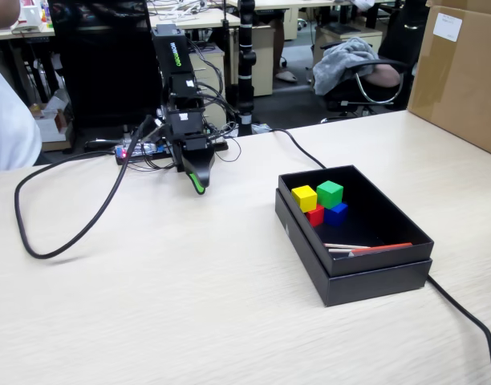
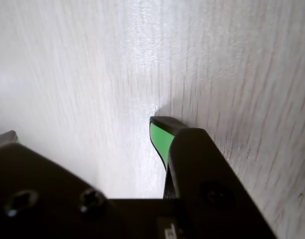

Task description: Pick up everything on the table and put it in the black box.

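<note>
The arm's gripper (image 1: 199, 186) points down at the bare table (image 1: 149, 305), jaws together, holding nothing. The yellow cube (image 1: 304, 197), green cube (image 1: 330, 193), red cube (image 1: 315, 215) and blue cube (image 1: 336, 212) sit clustered inside the black box (image 1: 374, 277).

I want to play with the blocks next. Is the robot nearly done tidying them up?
It looks done. The yellow cube, green cube, red cube and blue cube all sit inside the black box. The gripper holds nothing and hangs low over the table, away from the box. No cube is left out on the table, so nothing seems left to pick up.
</note>
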